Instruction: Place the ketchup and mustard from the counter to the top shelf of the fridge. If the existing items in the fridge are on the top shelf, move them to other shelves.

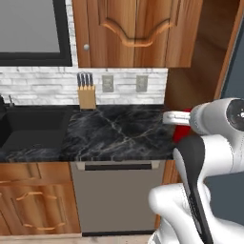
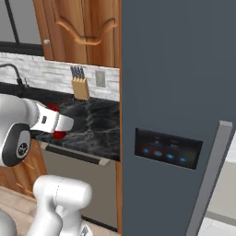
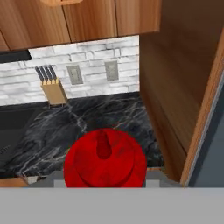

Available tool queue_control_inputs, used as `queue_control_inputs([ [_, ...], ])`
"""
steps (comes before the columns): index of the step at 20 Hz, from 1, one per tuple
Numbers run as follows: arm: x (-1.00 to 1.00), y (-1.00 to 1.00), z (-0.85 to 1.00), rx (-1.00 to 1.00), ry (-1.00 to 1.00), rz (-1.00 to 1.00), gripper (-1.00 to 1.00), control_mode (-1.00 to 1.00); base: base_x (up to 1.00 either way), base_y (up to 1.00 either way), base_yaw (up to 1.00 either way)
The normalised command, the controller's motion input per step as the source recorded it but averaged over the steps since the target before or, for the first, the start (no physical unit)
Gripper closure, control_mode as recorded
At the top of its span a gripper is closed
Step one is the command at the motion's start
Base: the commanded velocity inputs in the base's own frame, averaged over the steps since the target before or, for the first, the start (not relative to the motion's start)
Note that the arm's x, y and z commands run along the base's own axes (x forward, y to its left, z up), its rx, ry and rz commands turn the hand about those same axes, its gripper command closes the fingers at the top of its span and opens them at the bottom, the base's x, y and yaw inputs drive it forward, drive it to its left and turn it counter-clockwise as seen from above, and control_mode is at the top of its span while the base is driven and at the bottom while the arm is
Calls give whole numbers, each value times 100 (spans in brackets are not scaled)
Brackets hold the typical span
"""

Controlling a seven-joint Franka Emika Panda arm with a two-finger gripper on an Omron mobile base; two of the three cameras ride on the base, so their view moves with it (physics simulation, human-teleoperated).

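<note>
the counter (image 1: 119, 131) looks like polished black marble with white veins. the ketchup (image 3: 105, 159) reads as smooth, glossy red plastic. the fridge (image 2: 175, 83) has a matt blue-grey skin. the cabinets (image 1: 138, 28) are warm, grained wood; the knife block (image 1: 86, 97) is pale wood.

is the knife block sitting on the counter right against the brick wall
Yes, in the left base view the knife block stands on the counter at its back edge, against the white brick wall.
</note>
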Motion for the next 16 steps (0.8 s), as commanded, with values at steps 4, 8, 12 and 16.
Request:
queue_control_inputs([
  [4, 0, 0, 0, 0, 0, 0, 100, 100, -93, -79, 0],
  [8, 0, 0, 0, 0, 0, 0, 100, 100, -26, -100, 0],
  [12, 0, 0, 0, 0, 0, 0, 100, 100, 0, -100, 0],
  [16, 0, 0, 0, 0, 0, 0, 100, 100, 0, -99, 0],
])
